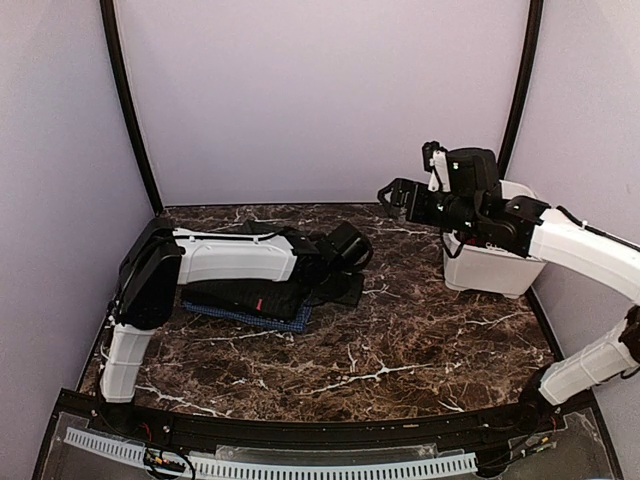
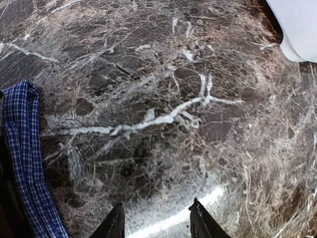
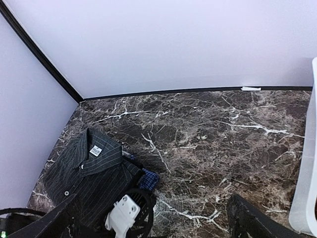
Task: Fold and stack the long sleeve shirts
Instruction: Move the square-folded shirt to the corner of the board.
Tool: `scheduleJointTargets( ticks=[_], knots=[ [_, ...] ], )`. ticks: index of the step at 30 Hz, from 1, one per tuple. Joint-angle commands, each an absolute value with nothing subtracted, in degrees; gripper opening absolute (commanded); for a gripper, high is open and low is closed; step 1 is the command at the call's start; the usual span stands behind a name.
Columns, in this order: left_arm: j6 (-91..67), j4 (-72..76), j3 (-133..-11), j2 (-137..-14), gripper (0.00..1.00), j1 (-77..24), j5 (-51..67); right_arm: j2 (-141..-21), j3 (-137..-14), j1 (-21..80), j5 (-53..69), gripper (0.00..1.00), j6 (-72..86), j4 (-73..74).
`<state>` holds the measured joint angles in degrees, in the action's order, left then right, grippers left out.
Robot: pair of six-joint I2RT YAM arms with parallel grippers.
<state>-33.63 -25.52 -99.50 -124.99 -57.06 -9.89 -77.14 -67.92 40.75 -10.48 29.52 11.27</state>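
The long sleeve shirts [image 1: 250,298] lie stacked just beside your left gripper [image 2: 156,210], whose fingers stand apart over the marble table [image 2: 163,99] holding nothing, while your right gripper [image 1: 393,198], spread wide and empty too, hangs well apart from them; the pinstriped shirt's [image 3: 94,178] white collar label [image 3: 95,150] is too small to read.

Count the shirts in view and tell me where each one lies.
2. The black pinstriped shirt lies at the left of the table, on top of a blue checked shirt whose edge peeks out. More may hide beneath or in the basket.
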Motion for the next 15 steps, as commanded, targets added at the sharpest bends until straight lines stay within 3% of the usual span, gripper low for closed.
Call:
scheduleJointTargets(
  ticks=[1, 15],
  knots=[
    [-32.1, -30.45, -105.6, -129.03, 0.43, -54.52, -13.95, -72.55, -63.86, 40.6, -14.4, 0.99, 30.76, 11.25],
    [-32.48, -32.57, -111.31, -138.29, 0.42, -48.25, -14.84, -68.6, -59.14, 40.57, -13.99, 0.99, 32.35, 12.48]
  ],
)
